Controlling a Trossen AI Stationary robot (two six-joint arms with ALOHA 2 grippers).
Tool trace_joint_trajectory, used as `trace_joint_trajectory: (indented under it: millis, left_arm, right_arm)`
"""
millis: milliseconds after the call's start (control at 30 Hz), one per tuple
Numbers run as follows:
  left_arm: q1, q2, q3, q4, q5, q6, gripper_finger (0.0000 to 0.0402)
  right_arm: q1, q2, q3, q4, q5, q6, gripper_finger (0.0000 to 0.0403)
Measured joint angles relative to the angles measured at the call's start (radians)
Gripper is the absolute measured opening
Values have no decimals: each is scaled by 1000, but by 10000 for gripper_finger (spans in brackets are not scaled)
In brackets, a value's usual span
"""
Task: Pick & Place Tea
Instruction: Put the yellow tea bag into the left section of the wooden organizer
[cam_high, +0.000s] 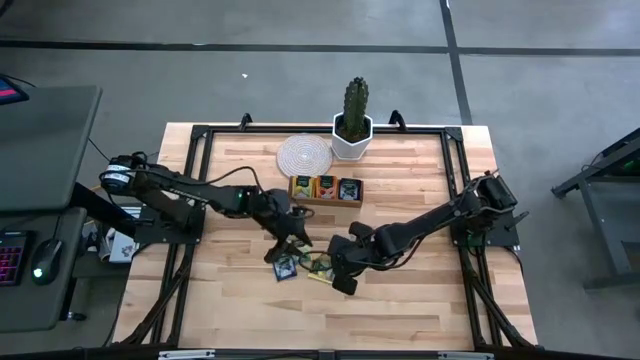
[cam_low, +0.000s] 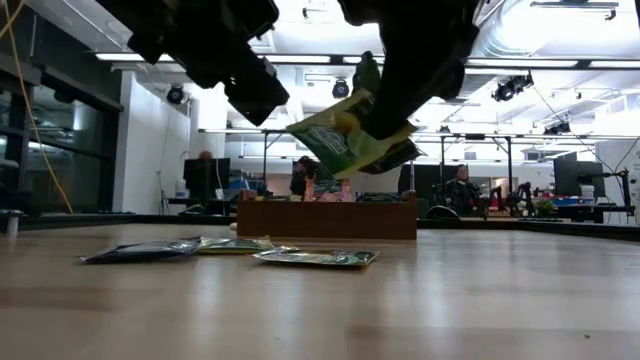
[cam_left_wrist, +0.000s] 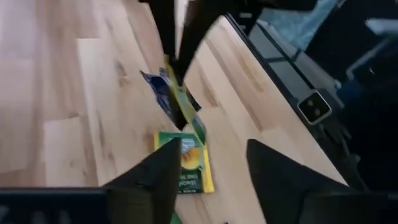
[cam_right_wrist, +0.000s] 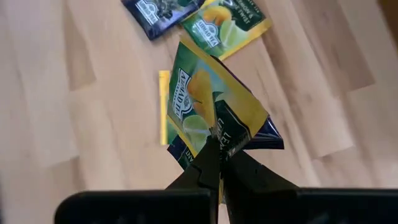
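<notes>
My right gripper (cam_right_wrist: 216, 148) is shut on a green-and-yellow tea packet (cam_right_wrist: 202, 102), held above the table; a dark blue packet (cam_right_wrist: 272, 139) shows right behind it. In the low view the held packet (cam_low: 340, 135) hangs well above the wood. On the table lie flat a dark blue packet (cam_right_wrist: 155, 9) and a green-yellow one (cam_right_wrist: 224, 22); a green-yellow packet (cam_left_wrist: 186, 165) also lies below my left gripper (cam_left_wrist: 211, 149). My left gripper stands open next to the held packets, with nothing between its fingers. The brown tray (cam_high: 325, 190) with more packets sits behind. My right gripper pinches the green-yellow packet at one edge (cam_right_wrist: 219, 132) between its two shut fingertips, slanting down from above. The dark blue packet behind it seems caught in the same pinch. Both hang tilted below the fingers (cam_left_wrist: 180, 37), clear of the table.
A white coaster (cam_high: 303, 153) and a potted cactus (cam_high: 353, 125) stand at the far edge behind the tray. Loose packets (cam_low: 235, 246) lie in a short row on the wood near the table's middle. People and desks show in the room beyond.
</notes>
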Motion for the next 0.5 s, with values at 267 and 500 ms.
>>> trace_joint_trajectory:
  millis: [267,500]
  left_arm:
    - [1,0,0,35,-61,-106,239]
    - [1,0,0,76,-157,-187,241]
  right_arm:
    - [-9,0,0,-16,27,-147,0]
    - [-14,0,30,-8,112,-289,0]
